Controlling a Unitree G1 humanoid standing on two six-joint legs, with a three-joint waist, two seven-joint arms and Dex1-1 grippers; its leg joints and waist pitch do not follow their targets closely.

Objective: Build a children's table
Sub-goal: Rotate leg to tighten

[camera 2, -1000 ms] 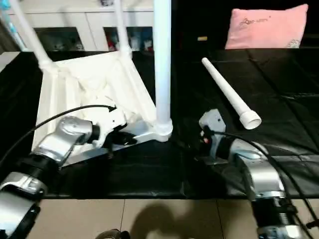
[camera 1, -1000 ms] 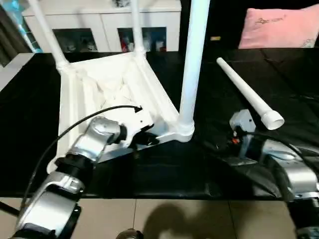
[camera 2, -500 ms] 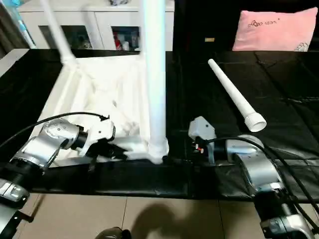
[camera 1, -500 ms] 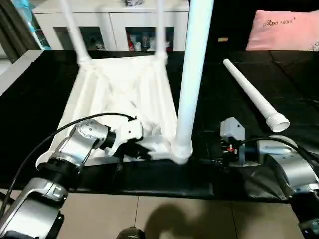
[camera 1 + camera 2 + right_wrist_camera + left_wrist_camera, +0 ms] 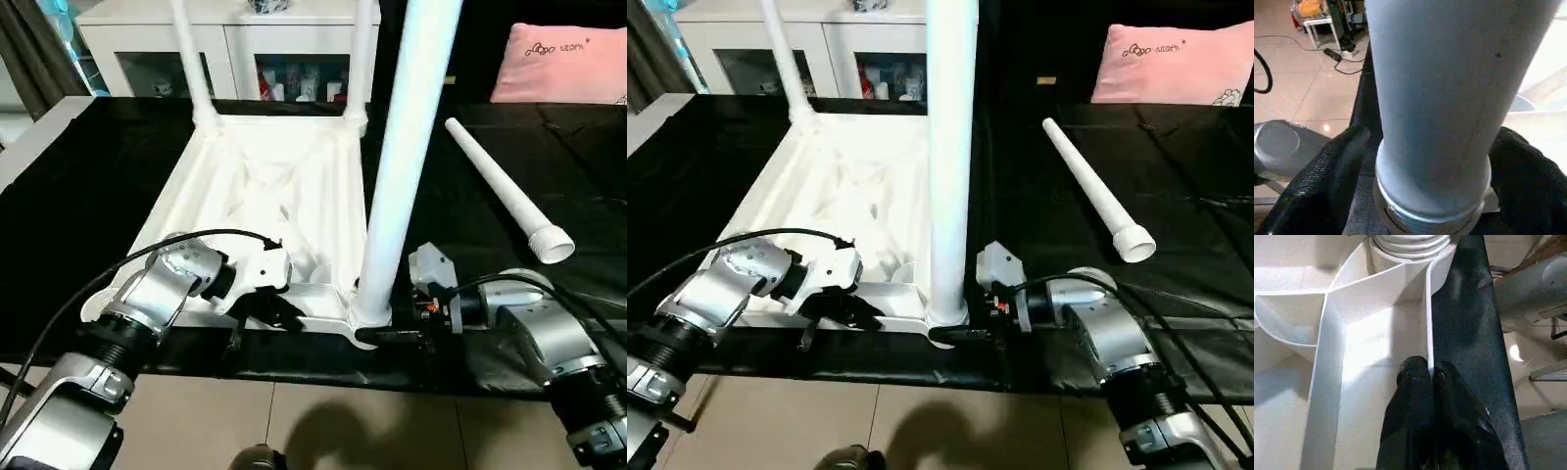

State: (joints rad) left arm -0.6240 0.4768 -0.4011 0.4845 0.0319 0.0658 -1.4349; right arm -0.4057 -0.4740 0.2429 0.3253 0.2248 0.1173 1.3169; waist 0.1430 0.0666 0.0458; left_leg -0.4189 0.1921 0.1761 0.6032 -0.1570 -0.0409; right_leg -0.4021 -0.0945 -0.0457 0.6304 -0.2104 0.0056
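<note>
I see the white ribbed plastic tabletop (image 5: 265, 186) lying upside down on the black table surface (image 5: 78, 186). My left gripper (image 5: 1432, 374) is pinched on its near rim wall. My right gripper (image 5: 1425, 161) straddles the base of the upright white tube leg (image 5: 402, 166) in the near corner socket; fingers (image 5: 1317, 171) apart, contact unclear (tops of all standing legs cut off). Loose white leg (image 5: 505, 191) lies to the right.
</note>
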